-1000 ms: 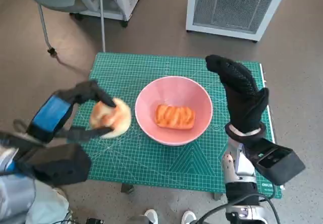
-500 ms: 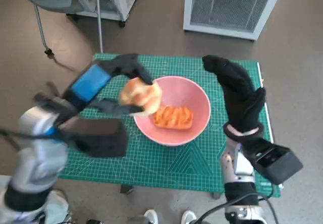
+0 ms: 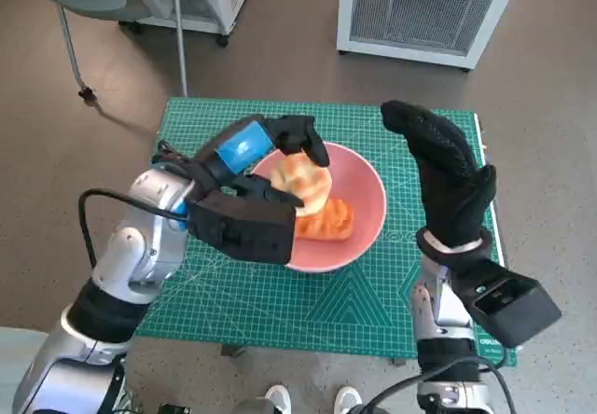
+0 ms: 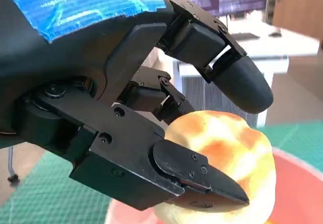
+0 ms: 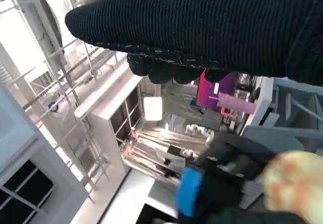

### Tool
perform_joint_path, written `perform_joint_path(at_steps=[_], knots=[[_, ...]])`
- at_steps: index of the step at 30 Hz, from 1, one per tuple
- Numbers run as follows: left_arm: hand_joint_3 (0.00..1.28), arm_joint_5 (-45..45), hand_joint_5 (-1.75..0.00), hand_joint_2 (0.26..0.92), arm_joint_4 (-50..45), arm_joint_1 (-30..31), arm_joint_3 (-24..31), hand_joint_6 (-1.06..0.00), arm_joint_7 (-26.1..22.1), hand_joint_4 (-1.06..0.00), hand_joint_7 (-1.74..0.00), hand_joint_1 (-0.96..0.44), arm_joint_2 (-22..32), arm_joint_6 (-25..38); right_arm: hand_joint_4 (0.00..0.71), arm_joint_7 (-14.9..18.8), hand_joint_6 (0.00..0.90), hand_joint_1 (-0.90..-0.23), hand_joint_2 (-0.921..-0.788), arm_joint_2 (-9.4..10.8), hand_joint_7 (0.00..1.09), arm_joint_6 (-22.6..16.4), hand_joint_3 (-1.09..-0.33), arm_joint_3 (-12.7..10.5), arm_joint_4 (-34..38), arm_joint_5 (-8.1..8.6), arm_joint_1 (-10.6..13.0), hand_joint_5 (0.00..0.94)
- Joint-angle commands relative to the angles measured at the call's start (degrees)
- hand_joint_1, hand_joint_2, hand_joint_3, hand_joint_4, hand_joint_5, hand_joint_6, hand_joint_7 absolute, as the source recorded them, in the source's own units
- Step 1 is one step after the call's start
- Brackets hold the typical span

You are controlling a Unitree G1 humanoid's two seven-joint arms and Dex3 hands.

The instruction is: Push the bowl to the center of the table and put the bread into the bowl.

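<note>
— Bread roll: where is it?
— Clamped in the left hand, fingers wrapped round it, over the pink bowl, which sits mid-tabletop.
— Anything inside the bowl?
— An orange pastry, at about 4 o'clock from the roll.
— And the right hand?
— Raised upright at the bowl's 3 o'clock, fingers together and straight, holding nothing.

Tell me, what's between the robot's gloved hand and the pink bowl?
Only bare green cutting mat, as the head view shows. The right hand stands upright beside the pink bowl, not touching it.
</note>
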Motion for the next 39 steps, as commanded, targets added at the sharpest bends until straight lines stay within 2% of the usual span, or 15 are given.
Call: perform_joint_path(at_steps=[1,2,3,4,5,6,7,9,15,23,28,36,39], knots=[[0.12,-0.5,-1.23,0.9,0.6,-0.2,-0.1,-0.59,-2.1,-0.69,-1.14,0.0,-2.0,2.9,0.271,-1.0,-0.001,-0.502,-0.921,-0.3,0.68,0.0,-0.813,0.1,-0.3,-1.54,1.8,0.008],[0.17,-0.5,-1.28,0.908,0.1,0.1,0.0,-0.54,-3.1,-0.6,-1.23,0.0,-2.5,4.3,0.271,-1.2,-0.001,-0.502,-0.921,-0.3,0.68,0.0,-0.814,0.2,-0.4,-1.64,1.8,0.008],[0.17,-0.4,-0.97,0.863,-0.2,0.3,0.0,-0.42,-3.7,-0.45,-1.01,0.0,-2.8,5.3,0.271,-1.3,-0.001,-0.502,-0.921,-0.3,0.67,-0.1,-0.814,0.2,-0.4,-1.71,1.9,0.008],[0.18,-0.4,-0.81,0.847,-0.6,0.6,0.0,-0.39,-4.7,-0.42,-0.9,0.0,-3.1,6.6,0.271,-1.4,-0.001,-0.502,-0.921,-0.4,0.67,-0.1,-0.814,0.2,-0.3,-1.76,1.8,0.008],[0.17,-0.4,-0.53,0.82,-0.9,0.8,0.0,-0.35,-5.3,-0.33,-0.67,-0.01,-3.4,7.6,0.271,-1.5,-0.001,-0.501,-0.921,-0.4,0.67,-0.1,-0.814,0.1,-0.3,-1.8,1.8,0.008],[0.17,-0.4,-0.34,0.805,-1.5,1.0,0.1,-0.33,-6.3,-0.28,-0.51,-0.02,-3.5,8.7,0.271,-1.6,-0.001,-0.501,-0.921,-0.5,0.67,-0.2,-0.814,0.1,-0.2,-2.03,1.8,0.008],[0.16,-0.4,-0.22,0.793,-2.0,1.2,0.1,-0.3,-7.0,-0.21,-0.39,-0.03,-3.6,9.6,0.271,-1.8,-0.001,-0.5,-0.921,-0.5,0.66,-0.2,-0.816,0.1,-0.2,-2.22,1.8,0.008],[0.15,-0.4,-0.11,0.783,-3.0,1.6,0.1,-0.28,-8.1,-0.15,-0.27,-0.05,-3.7,10.8,0.271,-2.0,-0.001,-0.499,-0.921,-0.5,0.66,-0.2,-0.818,0.1,-0.3,-2.47,1.8,0.008],[0.12,-3.2,-0.01,0.767,-5.2,2.8,1.9,-0.26,-8.7,-0.05,-0.13,-0.1,-3.0,10.2,0.271,-2.2,-0.001,-0.496,-0.921,-0.8,0.66,0.2,-0.826,0.0,0.0,-2.43,1.4,0.008],[0.1,-16.2,0.0,0.766,-6.6,6.9,11.2,-0.25,-5.7,0.0,-0.1,-0.11,-2.3,1.7,0.271,-2.3,-0.001,-0.487,-0.921,-1.0,0.66,1.0,-0.831,0.1,-0.6,-2.41,0.9,0.008],[0.1,-27.8,0.0,0.781,-4.9,10.2,19.4,-0.24,-2.5,0.0,-0.09,-0.15,-3.7,-7.4,0.272,-2.4,-0.001,-0.482,-0.921,-1.2,0.66,1.9,-0.832,0.2,-0.9,-2.17,0.2,0.009],[0.04,-44.0,-0.01,0.894,-0.9,14.0,29.7,-0.29,3.7,-0.09,-0.06,-0.32,-9.5,-22.5,0.281,-3.4,-0.001,-0.483,-0.921,-1.8,0.67,3.7,-0.833,0.1,-2.1,-2.68,-1.3,0.014],[0.08,-48.7,-0.02,0.912,0.5,14.8,32.0,-0.3,5.3,-0.12,-0.05,-0.4,-12.2,-27.3,0.281,-4.2,-0.001,-0.485,-0.921,-2.2,0.67,4.6,-0.835,0.1,-2.8,-3.27,-2.2,0.013]])
